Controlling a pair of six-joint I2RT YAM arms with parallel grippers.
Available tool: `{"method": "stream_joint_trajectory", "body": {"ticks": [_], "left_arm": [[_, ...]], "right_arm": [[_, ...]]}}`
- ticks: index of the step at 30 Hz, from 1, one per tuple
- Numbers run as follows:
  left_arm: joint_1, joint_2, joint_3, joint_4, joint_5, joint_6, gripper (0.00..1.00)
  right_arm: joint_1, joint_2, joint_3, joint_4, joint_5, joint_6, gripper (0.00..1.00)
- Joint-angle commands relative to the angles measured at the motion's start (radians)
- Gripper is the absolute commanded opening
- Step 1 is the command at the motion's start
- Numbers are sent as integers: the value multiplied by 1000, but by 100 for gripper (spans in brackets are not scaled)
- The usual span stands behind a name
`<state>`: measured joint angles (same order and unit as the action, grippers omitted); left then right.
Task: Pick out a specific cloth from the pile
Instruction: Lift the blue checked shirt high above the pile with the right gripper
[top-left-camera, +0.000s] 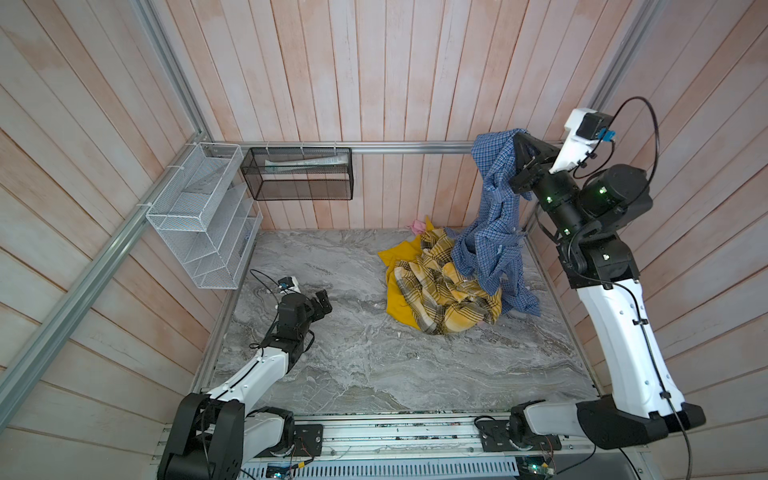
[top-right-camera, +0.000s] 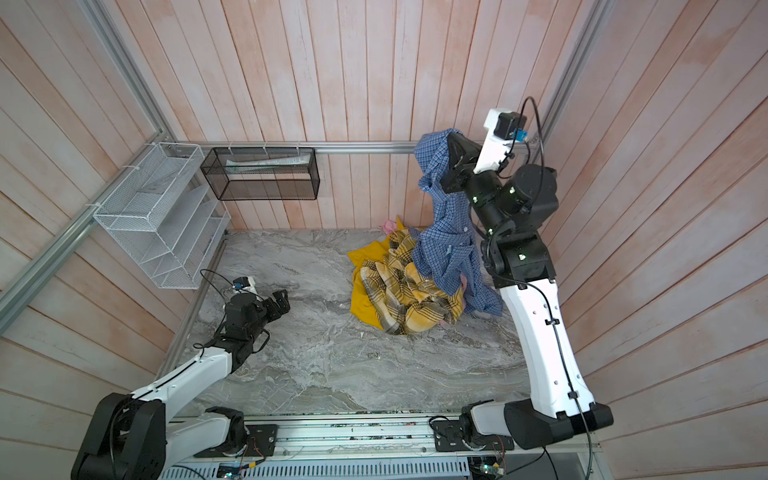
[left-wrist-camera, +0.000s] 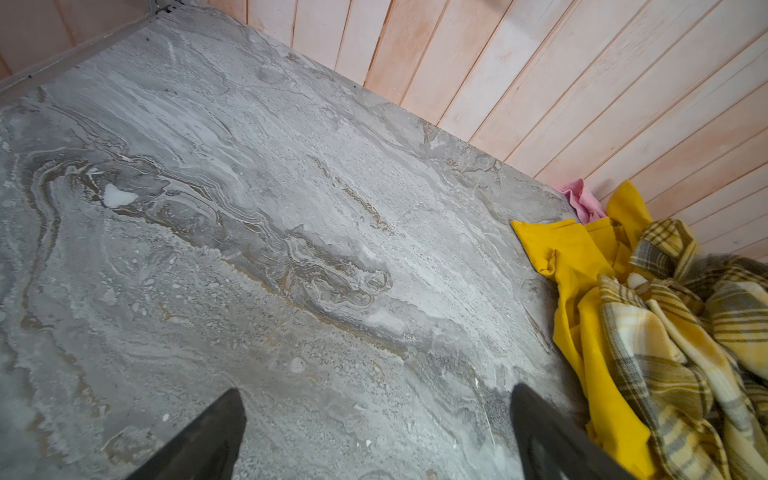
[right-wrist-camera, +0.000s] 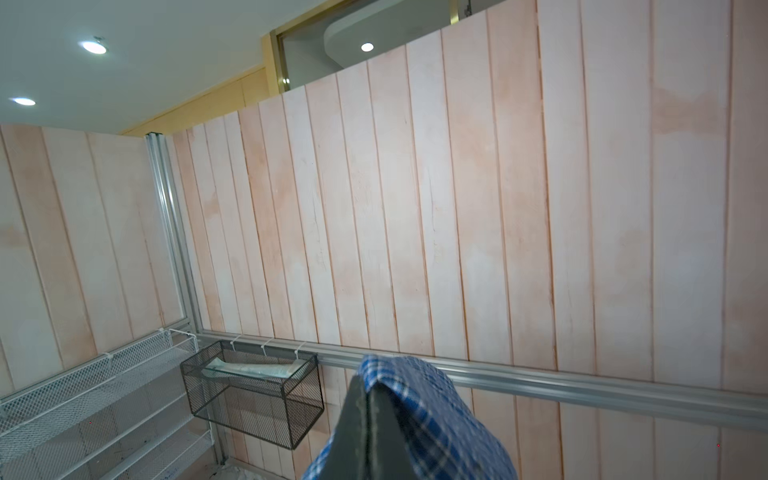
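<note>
Nearest, up high by the back wall, the right gripper (top-left-camera: 519, 138) is clamped tight on a top fold of the cloth (top-left-camera: 494, 232); the right wrist view shows blue check draped over its closed fingers (right-wrist-camera: 357, 424). From there the cloth hangs down, its lower part lying on the right side of the pile (top-left-camera: 436, 291) and its hem touching the table (top-left-camera: 353, 357). Low over bare table left of the pile, the left gripper (top-left-camera: 322, 301) has its jaws wide apart and empty.

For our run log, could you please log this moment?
right gripper: shut on blue checked shirt, held high | lower end against pile | left gripper: open, empty
</note>
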<state>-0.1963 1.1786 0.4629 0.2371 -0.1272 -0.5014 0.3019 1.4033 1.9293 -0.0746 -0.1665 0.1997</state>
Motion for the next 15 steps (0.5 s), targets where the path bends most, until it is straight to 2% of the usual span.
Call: {"method": "stream_joint_trajectory", "body": {"ticks": [1,4,7,10,15], "left_arm": [[-17,16,30,25,8,-5,100],[-30,27,28,34,5,-12,100],[-37,27,22,33,0,-16,100],[-37,17,15,26,-8,-13,100],[-37,13,7,26,-14,-8,100]], "right_arm": [[54,64,162,-15,-18,-38,0],[90,140,275,-93,11,-61,0],[110,167,261,-159,54,-75,0],[111,142,128,-192,94,-76,0],[111,52,-255,-149,142,-64,0]]}}
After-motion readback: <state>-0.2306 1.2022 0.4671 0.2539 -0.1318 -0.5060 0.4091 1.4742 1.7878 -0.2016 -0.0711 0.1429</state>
